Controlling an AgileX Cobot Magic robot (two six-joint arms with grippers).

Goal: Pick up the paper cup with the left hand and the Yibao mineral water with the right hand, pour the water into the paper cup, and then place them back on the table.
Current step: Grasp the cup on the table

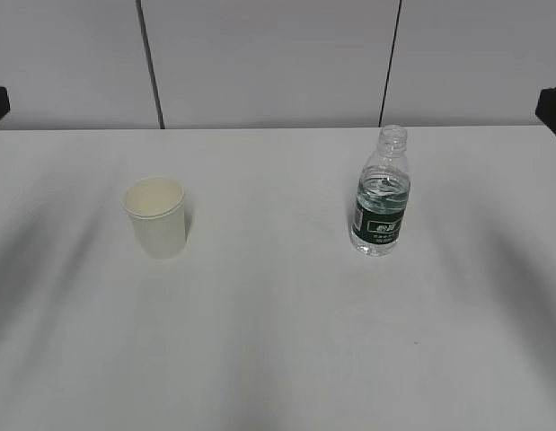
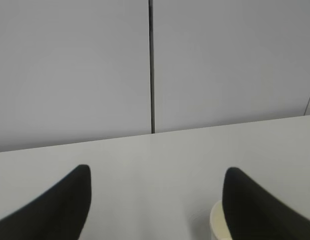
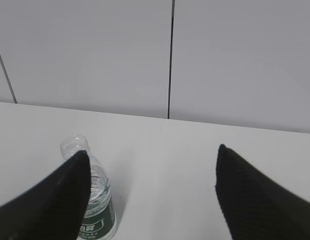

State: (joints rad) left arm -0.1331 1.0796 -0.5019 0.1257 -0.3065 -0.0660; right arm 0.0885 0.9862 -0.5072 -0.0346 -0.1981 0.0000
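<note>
An off-white paper cup [image 1: 155, 216] stands upright on the left of the white table [image 1: 278, 341]. To its right stands the uncapped Yibao mineral water [image 1: 382, 193], a clear bottle with a dark green label and water [image 1: 383, 187] inside. In the left wrist view my left gripper [image 2: 157, 172] is open with bare table between its fingers, and the cup's rim [image 2: 218, 224] peeks out beside the right finger [image 2: 255, 210]. My right gripper [image 3: 152, 152] is open too; the bottle [image 3: 97, 200] stands partly behind its left finger [image 3: 54, 200]. Only a small part of each gripper shows in the exterior view.
Grey wall panels [image 1: 269, 63] with dark seams rise behind the table's far edge. Dark arm parts [image 1: 552, 106] show at the exterior view's left and right borders. Bare tabletop lies between cup and bottle and in front of both.
</note>
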